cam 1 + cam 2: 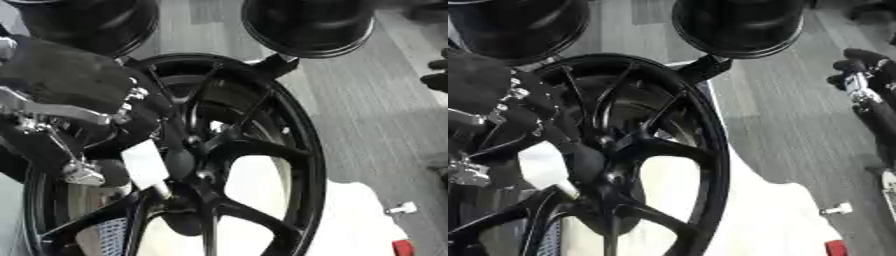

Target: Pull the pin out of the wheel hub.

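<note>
A black spoked wheel [289,130] fills the middle, with its hub [199,176] low in the left eye view. My left hand [70,95] comes in from the left over the wheel's upper left rim. Its dark fingers [179,161] are curled beside a white flat piece with a short metal stem, the pin [145,163], whose tip points down at the hub. The hand hides part of the rim and spokes. My right hand [866,75] hangs at the right edge over the floor, away from the wheel, fingers relaxed.
Two more black rims [308,25] [87,20] stand at the back. The wheel rests on a white sheet [359,220], beside grey floor [376,115]. A small white part [402,207] and a red thing [402,247] lie at the lower right.
</note>
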Robot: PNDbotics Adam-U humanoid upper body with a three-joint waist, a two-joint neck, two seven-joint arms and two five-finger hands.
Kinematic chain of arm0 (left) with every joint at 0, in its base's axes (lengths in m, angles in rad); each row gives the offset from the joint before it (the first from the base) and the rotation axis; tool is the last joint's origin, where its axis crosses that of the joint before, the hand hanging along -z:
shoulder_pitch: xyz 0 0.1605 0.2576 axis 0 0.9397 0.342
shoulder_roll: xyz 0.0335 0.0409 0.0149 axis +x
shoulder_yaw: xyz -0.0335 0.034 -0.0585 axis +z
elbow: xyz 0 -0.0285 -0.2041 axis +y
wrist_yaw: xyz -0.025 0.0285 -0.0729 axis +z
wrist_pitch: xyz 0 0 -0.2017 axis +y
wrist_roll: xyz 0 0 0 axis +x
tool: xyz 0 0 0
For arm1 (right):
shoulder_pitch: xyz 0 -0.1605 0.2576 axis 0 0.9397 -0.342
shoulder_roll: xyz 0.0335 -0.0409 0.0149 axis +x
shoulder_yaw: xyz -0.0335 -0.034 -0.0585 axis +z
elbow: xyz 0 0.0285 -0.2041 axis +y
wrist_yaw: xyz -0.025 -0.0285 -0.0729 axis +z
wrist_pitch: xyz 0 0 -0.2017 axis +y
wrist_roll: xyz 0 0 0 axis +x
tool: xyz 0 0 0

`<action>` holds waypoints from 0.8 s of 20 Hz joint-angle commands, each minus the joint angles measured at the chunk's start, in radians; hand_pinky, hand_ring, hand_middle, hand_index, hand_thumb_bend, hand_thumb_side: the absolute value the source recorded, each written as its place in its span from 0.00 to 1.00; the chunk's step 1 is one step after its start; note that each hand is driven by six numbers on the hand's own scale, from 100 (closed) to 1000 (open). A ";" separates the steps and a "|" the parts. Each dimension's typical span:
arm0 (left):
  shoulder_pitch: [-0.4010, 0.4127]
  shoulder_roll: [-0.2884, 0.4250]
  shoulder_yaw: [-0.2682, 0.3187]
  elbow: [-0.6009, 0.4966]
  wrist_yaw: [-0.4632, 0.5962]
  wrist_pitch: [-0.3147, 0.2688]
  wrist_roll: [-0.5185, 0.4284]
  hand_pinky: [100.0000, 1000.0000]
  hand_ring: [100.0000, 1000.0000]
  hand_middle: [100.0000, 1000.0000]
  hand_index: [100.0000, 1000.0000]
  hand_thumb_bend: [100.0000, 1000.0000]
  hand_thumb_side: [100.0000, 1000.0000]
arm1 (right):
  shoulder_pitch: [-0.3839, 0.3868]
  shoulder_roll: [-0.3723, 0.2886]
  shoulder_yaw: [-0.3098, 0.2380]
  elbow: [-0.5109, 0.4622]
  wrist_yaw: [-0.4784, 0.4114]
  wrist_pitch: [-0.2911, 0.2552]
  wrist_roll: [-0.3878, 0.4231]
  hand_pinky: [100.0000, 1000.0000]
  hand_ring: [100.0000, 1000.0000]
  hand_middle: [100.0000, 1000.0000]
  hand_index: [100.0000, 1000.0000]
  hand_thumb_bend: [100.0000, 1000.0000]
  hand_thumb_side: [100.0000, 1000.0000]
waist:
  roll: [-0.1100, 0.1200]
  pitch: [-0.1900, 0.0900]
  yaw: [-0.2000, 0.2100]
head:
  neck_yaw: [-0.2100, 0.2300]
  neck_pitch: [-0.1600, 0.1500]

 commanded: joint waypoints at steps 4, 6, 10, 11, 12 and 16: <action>-0.010 0.021 -0.011 0.040 -0.021 -0.158 -0.139 0.86 0.83 0.78 0.87 0.23 0.10 | -0.009 -0.020 -0.002 -0.015 -0.005 0.001 0.002 0.78 0.67 0.67 0.79 0.00 0.51 | -0.004 -0.014 -0.004 | 0.001 -0.012; -0.010 0.015 -0.021 0.062 -0.029 -0.165 -0.139 0.85 0.83 0.78 0.87 0.23 0.12 | -0.010 -0.019 -0.002 -0.016 -0.006 0.000 0.001 0.78 0.67 0.67 0.79 0.00 0.51 | -0.005 -0.013 -0.005 | 0.001 -0.013; -0.011 0.003 -0.033 0.103 -0.049 -0.177 -0.139 0.85 0.83 0.78 0.87 0.23 0.12 | -0.010 -0.017 -0.002 -0.018 -0.007 0.000 0.002 0.78 0.67 0.67 0.79 0.00 0.52 | -0.006 -0.013 -0.005 | 0.000 -0.014; -0.011 0.000 -0.035 0.111 -0.053 -0.180 -0.139 0.85 0.83 0.78 0.87 0.23 0.12 | -0.010 -0.016 -0.002 -0.018 -0.007 0.000 0.002 0.78 0.67 0.67 0.79 0.00 0.51 | -0.006 -0.013 -0.006 | -0.001 -0.015; -0.012 -0.003 -0.038 0.118 -0.058 -0.185 -0.139 0.85 0.83 0.78 0.87 0.23 0.12 | -0.010 -0.016 -0.002 -0.019 -0.007 0.000 0.002 0.78 0.67 0.67 0.79 0.00 0.51 | -0.007 -0.013 -0.006 | -0.002 -0.016; -0.008 -0.008 -0.048 0.144 -0.074 -0.200 -0.139 0.85 0.82 0.77 0.86 0.22 0.11 | -0.010 -0.014 -0.002 -0.020 -0.009 0.000 0.001 0.78 0.67 0.67 0.79 0.00 0.52 | -0.007 -0.012 -0.007 | -0.017 -0.023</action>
